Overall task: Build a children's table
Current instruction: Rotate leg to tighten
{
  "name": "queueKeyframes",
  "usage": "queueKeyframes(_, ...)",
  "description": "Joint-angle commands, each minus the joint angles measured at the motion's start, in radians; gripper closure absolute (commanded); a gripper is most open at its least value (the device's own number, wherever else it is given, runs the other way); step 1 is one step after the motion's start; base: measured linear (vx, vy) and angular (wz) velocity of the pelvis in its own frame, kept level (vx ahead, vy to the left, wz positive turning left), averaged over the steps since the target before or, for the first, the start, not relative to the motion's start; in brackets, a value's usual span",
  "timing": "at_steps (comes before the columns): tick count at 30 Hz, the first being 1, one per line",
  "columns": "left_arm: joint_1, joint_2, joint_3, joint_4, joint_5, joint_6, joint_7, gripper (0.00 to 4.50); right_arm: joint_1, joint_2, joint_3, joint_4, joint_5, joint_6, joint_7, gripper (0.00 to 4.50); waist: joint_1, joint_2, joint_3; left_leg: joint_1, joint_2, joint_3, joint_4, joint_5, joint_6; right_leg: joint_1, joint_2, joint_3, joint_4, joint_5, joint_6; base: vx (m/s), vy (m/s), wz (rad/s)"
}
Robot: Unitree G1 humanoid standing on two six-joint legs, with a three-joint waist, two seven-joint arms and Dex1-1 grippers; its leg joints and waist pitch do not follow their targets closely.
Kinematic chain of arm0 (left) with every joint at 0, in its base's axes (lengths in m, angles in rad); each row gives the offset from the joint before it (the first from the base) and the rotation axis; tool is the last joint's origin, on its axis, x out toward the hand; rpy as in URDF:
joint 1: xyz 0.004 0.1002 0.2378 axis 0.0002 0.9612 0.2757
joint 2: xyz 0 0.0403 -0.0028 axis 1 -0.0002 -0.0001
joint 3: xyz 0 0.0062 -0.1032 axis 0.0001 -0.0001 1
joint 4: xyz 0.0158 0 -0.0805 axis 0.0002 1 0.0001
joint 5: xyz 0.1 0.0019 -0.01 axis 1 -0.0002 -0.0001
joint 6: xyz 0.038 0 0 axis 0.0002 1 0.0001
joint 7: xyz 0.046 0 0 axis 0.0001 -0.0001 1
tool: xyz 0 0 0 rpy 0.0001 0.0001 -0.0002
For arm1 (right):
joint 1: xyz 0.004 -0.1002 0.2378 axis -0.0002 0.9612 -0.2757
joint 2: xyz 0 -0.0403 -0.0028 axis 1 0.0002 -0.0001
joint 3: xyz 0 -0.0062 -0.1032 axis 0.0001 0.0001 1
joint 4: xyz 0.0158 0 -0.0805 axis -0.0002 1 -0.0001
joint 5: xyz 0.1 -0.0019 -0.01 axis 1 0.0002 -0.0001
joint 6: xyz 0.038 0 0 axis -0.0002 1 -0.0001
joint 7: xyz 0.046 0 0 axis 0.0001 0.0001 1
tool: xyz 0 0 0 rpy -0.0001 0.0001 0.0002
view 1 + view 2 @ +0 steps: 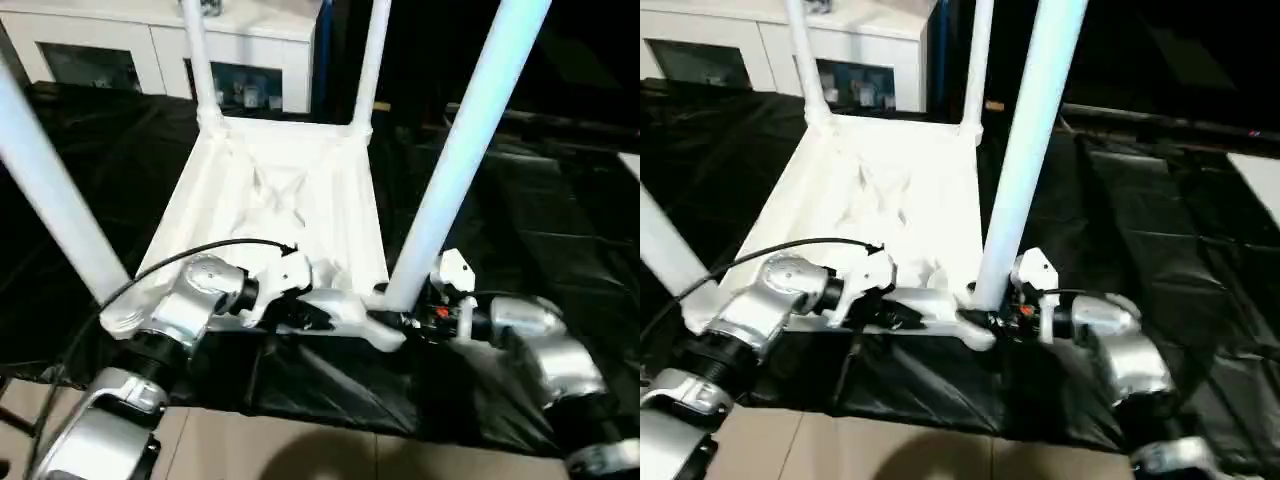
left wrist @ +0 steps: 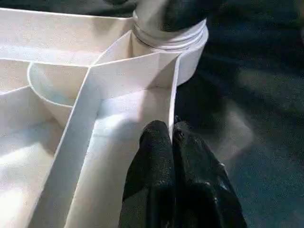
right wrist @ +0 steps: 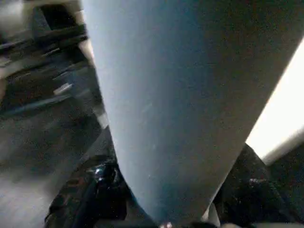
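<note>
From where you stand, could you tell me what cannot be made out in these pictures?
- Tops of the four legs: cut off by the upper or left edge in both eye views.
- Right gripper fingertips: hidden behind the leg in the right wrist view.
- Near edge of the table top: covered by the left gripper and forearms.

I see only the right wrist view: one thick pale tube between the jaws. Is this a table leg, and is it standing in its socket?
Observer: Yes. It is the near right leg, upright in the corner socket of the upturned tabletop. I cannot tell if it is fully seated.
Operator: Where on it does the right gripper hold?
Observer: The right gripper holds it low, just above the socket.
Operator: And the left arm?
Observer: The left gripper is shut on the tabletop's thin edge wall, beside that socket.
Operator: The other legs?
Observer: Three more stand up: near left leg, far left leg, far right leg.
</note>
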Motion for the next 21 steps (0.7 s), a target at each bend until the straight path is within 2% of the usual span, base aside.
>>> queueKeyframes(1,0.0,-0.085,-0.029,0.003,0.009,0.055,0.108,4.5,-0.008,0.073,0.041,0.111,-0.05,0.023,-0.146,2.54,-0.009,0.005,-0.021,-0.009,0.006,-0.006,-0.07,-0.304,0.005,0.034,-0.07,0.033,-0.1,-0.526,-0.111,-0.061,-0.001,-0.07)
queueKeyframes(2,-0.001,-0.095,-0.03,0.005,0.011,0.06,0.122,4.5,-0.016,0.086,0.035,0.125,-0.054,0.021,-0.177,2.55,-0.017,0.004,-0.022,-0.007,0.003,-0.01,-0.07,-0.328,0.002,0.031,-0.069,0.029,-0.107,-0.57,-0.083,-0.068,0.011,-0.12)
queueKeyframes(5,-0.019,-0.174,-0.034,0.038,0.032,0.091,0.235,4.5,-0.074,0.186,0.007,0.197,-0.069,0.024,-0.374,2.56,-0.036,0.01,-0.022,-0.004,0.001,-0.016,-0.07,-0.376,0.005,0.025,-0.067,0.02,-0.12,-0.599,-0.065,-0.065,0.02,-0.09)
queueKeyframes(7,-0.026,-0.192,-0.036,0.047,0.04,0.096,0.261,4.5,-0.097,0.215,0.001,0.216,-0.072,0.025,-0.425,2.56,-0.043,0.007,-0.021,-0.002,-0.002,-0.018,-0.069,-0.395,0.01,0.022,-0.066,0.014,-0.128,-0.612,-0.056,-0.055,0.021,-0.07)
queueKeyframes(9,-0.028,-0.2,-0.039,0.049,0.048,0.099,0.275,4.5,-0.115,0.24,-0.003,0.226,-0.079,0.025,-0.459,2.56,-0.051,0.009,-0.02,0.003,-0.004,-0.019,-0.066,-0.423,0.019,0.014,-0.065,0.011,-0.134,-0.634,-0.051,0.0,0.0,0.0)
queueKeyframes(11,-0.033,-0.208,-0.05,0.052,0.071,0.102,0.297,4.5,-0.14,0.276,0.001,0.237,-0.097,-0.006,-0.48,2.56,-0.056,0.012,-0.018,0.0,-0.004,-0.024,-0.07,-0.444,0.02,0.018,-0.066,0.003,-0.14,-0.647,-0.037,0.0,0.0,0.0)
queueKeyframes(12,-0.031,-0.205,-0.049,0.048,0.072,0.105,0.295,4.5,-0.139,0.276,0.009,0.232,-0.106,-0.034,-0.469,2.22,-0.062,0.013,-0.019,-0.006,-0.002,-0.029,-0.075,-0.458,0.02,0.025,-0.067,-0.003,-0.142,-0.636,-0.033,0.0,0.0,0.0)
queueKeyframes(13,-0.028,-0.194,-0.047,0.041,0.072,0.105,0.287,4.5,-0.135,0.273,0.007,0.223,-0.102,-0.061,-0.449,2.01,-0.059,0.018,-0.021,-0.003,0.0,-0.033,-0.077,-0.462,0.029,0.029,-0.073,-0.005,-0.145,-0.595,-0.046,0.0,0.0,0.0)
queueKeyframes(14,-0.027,-0.187,-0.046,0.038,0.072,0.106,0.285,4.5,-0.134,0.27,0.001,0.222,-0.093,-0.073,-0.436,1.87,-0.06,0.02,-0.021,-0.002,0.002,-0.034,-0.079,-0.464,0.034,0.029,-0.075,-0.007,-0.144,-0.572,-0.057,0.0,0.0,0.0)
queueKeyframes(16,-0.025,-0.175,-0.044,0.033,0.071,0.105,0.28,4.5,-0.132,0.263,-0.008,0.22,-0.078,-0.086,-0.411,1.78,-0.059,0.017,-0.019,-0.006,0.002,-0.031,-0.08,-0.461,0.045,0.032,-0.075,-0.012,-0.142,-0.534,-0.076,0.0,0.0,0.0)
queueKeyframes(17,-0.024,-0.163,-0.042,0.03,0.068,0.099,0.267,4.5,-0.125,0.249,-0.009,0.207,-0.069,-0.089,-0.382,1.66,-0.059,0.014,-0.019,-0.005,0.0,-0.03,-0.08,-0.451,0.049,0.032,-0.078,-0.011,-0.139,-0.533,-0.081,0.0,0.0,0.0)
queueKeyframes(18,-0.022,-0.152,-0.041,0.027,0.063,0.092,0.25,4.5,-0.117,0.232,-0.007,0.192,-0.062,-0.086,-0.351,1.43,-0.056,0.016,-0.02,-0.006,0.001,-0.03,-0.081,-0.437,0.054,0.032,-0.081,-0.007,-0.137,-0.519,-0.091,0.0,0.0,0.0)
queueKeyframes(19,-0.019,-0.14,-0.04,0.023,0.059,0.087,0.236,4.5,-0.109,0.216,-0.004,0.181,-0.058,-0.086,-0.325,1.43,-0.056,0.01,-0.022,-0.009,0.002,-0.028,-0.081,-0.425,0.058,0.034,-0.081,-0.004,-0.134,-0.502,-0.097,0.0,0.0,0.0)
queueKeyframes(20,-0.017,-0.119,-0.041,0.021,0.057,0.073,0.212,4.5,-0.098,0.186,0.003,0.162,-0.057,-0.089,-0.286,1.3,-0.052,0.014,-0.023,-0.012,0.006,-0.028,-0.083,-0.398,0.061,0.036,-0.083,0.003,-0.126,-0.456,-0.116,0.0,0.0,0.0)
queueKeyframes(21,-0.016,-0.115,-0.041,0.02,0.056,0.071,0.207,4.5,-0.096,0.181,0.004,0.159,-0.057,-0.09,-0.278,1.19,-0.05,0.014,-0.024,-0.014,0.007,-0.026,-0.084,-0.384,0.063,0.037,-0.083,0.005,-0.123,-0.432,-0.125,0.0,0.0,0.0)
